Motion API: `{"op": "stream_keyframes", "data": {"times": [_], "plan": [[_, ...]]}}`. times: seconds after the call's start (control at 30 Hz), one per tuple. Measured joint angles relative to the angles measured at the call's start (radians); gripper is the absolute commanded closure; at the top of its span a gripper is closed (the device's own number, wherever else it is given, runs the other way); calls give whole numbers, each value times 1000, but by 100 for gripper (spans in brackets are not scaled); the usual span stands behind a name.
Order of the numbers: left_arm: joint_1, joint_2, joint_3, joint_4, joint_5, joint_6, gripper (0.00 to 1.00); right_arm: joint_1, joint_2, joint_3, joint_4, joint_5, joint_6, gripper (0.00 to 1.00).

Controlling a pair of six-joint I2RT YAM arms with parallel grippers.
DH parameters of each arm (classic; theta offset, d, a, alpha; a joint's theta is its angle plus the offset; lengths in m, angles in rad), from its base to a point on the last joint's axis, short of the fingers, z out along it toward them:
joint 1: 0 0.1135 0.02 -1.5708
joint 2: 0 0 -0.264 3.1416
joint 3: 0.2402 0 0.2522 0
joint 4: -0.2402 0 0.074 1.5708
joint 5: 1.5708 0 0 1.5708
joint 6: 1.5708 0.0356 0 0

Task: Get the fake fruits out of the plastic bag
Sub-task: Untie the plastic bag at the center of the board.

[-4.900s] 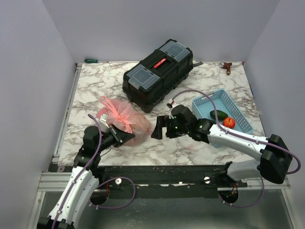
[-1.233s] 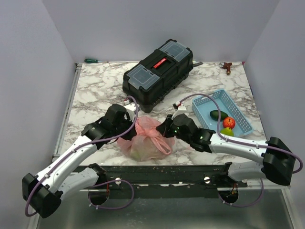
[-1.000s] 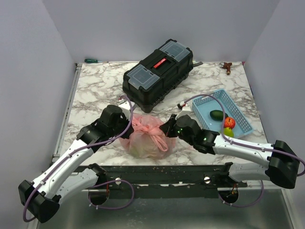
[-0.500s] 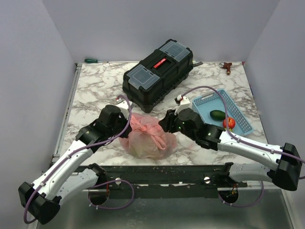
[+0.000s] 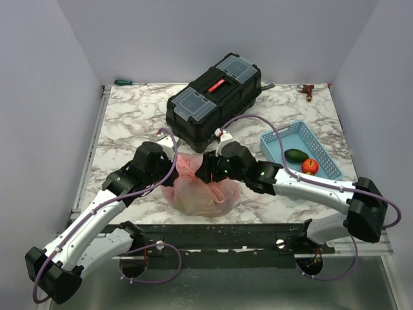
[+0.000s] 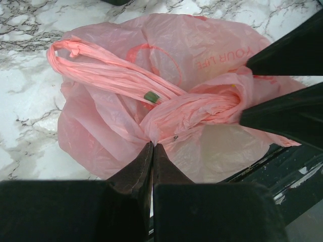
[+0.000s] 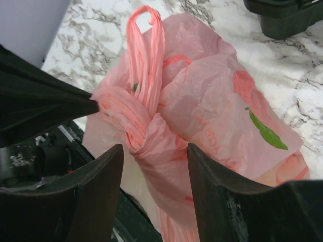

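Note:
The pink plastic bag (image 5: 201,192) lies bunched near the table's front edge, its two loop handles tied in a knot (image 7: 144,128). My left gripper (image 6: 152,144) is shut on a pinch of the bag's film just below the knot. My right gripper (image 7: 154,151) is open, one finger on each side of the knotted handles and apart from them. It shows above the bag in the top view (image 5: 208,172). A pale rounded shape (image 6: 222,146) shows through the film; the fruits inside are otherwise hidden. A green fruit (image 5: 295,155) and a red fruit (image 5: 310,166) lie in the blue basket.
The light blue mesh basket (image 5: 276,141) stands right of the bag. The black toolbox (image 5: 213,97) stands just behind the bag. A green screwdriver (image 5: 122,82) and a small brown item (image 5: 308,92) lie at the back edge.
My right gripper has moved left from beside the bag to over its knot, jaws open. My left gripper stays shut on the bag, which has hardly moved.

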Motion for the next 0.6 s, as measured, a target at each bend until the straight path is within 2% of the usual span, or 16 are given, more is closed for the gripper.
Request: {"op": "stream_keyframes", "data": {"times": [0.1,0.2,0.27,0.33,0.43,0.6], "plan": [[0,0,-1,1,7,0,100,0,54,9,0,-3,0,49],[0,0,-2,2,9,0,100,0,66,9,-6,4,5,65],[0,0,-2,3,9,0,100,0,60,8,-6,16,8,70],[2,0,-2,5,8,0,100,0,49,2,-4,37,14,80],[6,0,-2,7,2,-1,100,0,16,-23,-3,77,24,90],[11,-22,-2,9,-14,-6,100,6,-50,-62,-15,166,42,96]]}}
